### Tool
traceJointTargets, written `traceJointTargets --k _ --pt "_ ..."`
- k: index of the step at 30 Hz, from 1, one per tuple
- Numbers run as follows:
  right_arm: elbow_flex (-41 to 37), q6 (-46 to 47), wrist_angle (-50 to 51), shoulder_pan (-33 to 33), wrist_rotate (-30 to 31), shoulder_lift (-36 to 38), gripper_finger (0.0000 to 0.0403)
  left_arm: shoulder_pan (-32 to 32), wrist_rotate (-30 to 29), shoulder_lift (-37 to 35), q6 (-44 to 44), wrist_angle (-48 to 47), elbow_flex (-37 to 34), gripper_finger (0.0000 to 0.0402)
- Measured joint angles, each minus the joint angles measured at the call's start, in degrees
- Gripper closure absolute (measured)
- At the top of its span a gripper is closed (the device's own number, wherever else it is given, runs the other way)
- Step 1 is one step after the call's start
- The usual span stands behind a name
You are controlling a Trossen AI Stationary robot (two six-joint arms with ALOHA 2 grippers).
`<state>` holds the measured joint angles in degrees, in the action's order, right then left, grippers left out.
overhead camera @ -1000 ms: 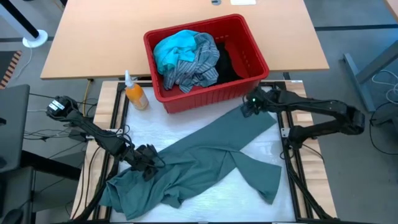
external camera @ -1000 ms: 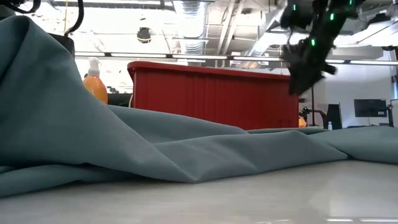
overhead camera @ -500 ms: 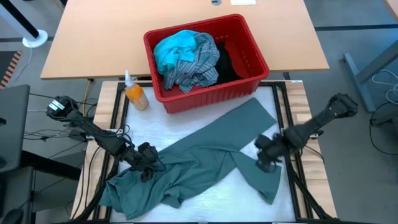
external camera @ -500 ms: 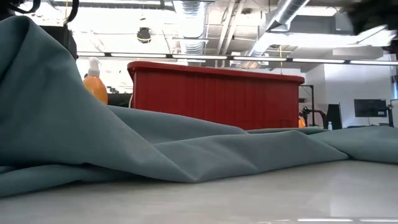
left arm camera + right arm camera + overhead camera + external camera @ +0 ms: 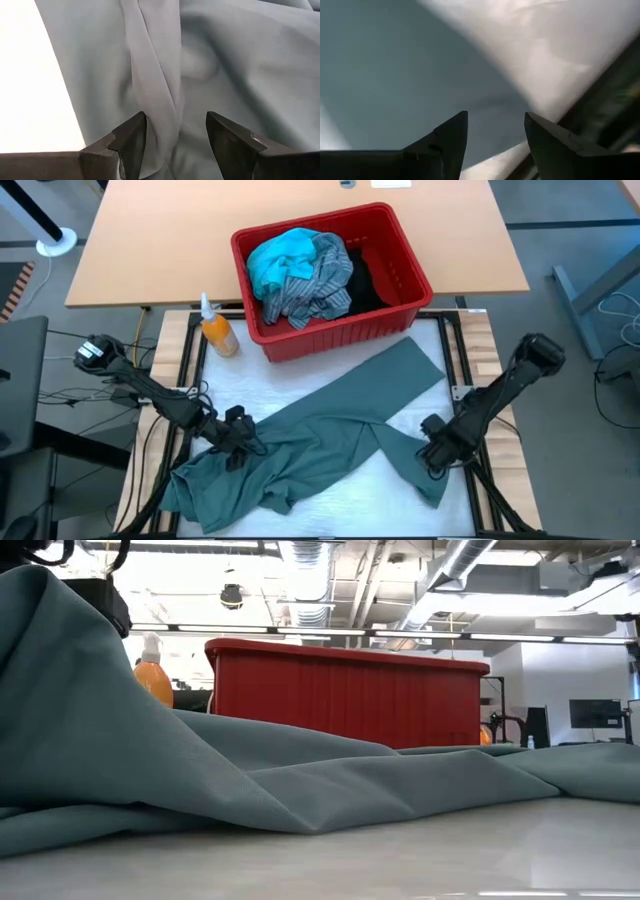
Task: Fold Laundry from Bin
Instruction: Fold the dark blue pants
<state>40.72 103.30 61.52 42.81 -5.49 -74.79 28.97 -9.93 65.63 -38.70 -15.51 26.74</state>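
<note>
A grey-green garment [image 5: 330, 430] lies spread and rumpled across the white table top, its bulk bunched toward the near left corner. My left gripper [image 5: 240, 445] is low over its left part, open, with a raised fold [image 5: 157, 85] between the fingers. My right gripper [image 5: 435, 458] points down, open, just above the garment's near right flap [image 5: 395, 75], close to that flap's edge. The red bin [image 5: 345, 332] stands at the far side, holding a turquoise piece [image 5: 280, 260], a striped shirt [image 5: 320, 280] and something black. My left gripper comes at the garment slanting down from the table's left side. Its two fingers stand on either side of a narrow raised fold [image 5: 150, 115]. One fingertip [image 5: 132, 135] is right beside the fold; whether it touches the cloth I cannot tell.
An orange spray bottle [image 5: 217, 332] stands left of the bin. A wooden table [image 5: 150, 240] lies beyond the bin. Bare white surface [image 5: 560, 55] shows past the flap's edge, with the dark frame rail [image 5: 470, 470] along the table's right edge.
My right gripper has swung from the bin's near right corner toward the table's near edge, coming down and tipping until it points down over the garment's right flap. My left gripper has rolled a little in place. The garment has not moved.
</note>
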Motion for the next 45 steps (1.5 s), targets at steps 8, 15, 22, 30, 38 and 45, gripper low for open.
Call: traceJointTargets --k 8,15,22,30,38,45 --pt "-3.15 -1.91 -1.62 -0.07 -0.88 -1.48 0.0179 -0.30 4.62 0.00 -3.48 0.01 0.00 0.0207" --pt "-8.63 -0.95 -12.01 -0.09 -7.40 -1.26 0.0209 -0.30 4.30 0.00 -7.68 0.04 0.00 0.0207" --pt "-6.51 -5.99 -10.90 -1.05 -7.48 0.03 0.0374 -0.31 5.36 0.00 -10.38 0.81 0.00 0.0207" --pt "8.32 -14.27 10.39 -4.27 -1.91 4.18 0.0369 -0.30 10.95 -0.15 -10.43 5.06 2.42 0.0207" --pt "27.32 -24.04 28.07 -10.69 14.87 6.95 0.0376 -0.30 6.12 -0.15 -9.81 5.13 8.15 0.0207" --pt "36.40 -38.10 28.39 -21.00 23.44 9.30 0.0376 0.77 1.03 0.80 -11.92 6.49 10.29 0.0207"
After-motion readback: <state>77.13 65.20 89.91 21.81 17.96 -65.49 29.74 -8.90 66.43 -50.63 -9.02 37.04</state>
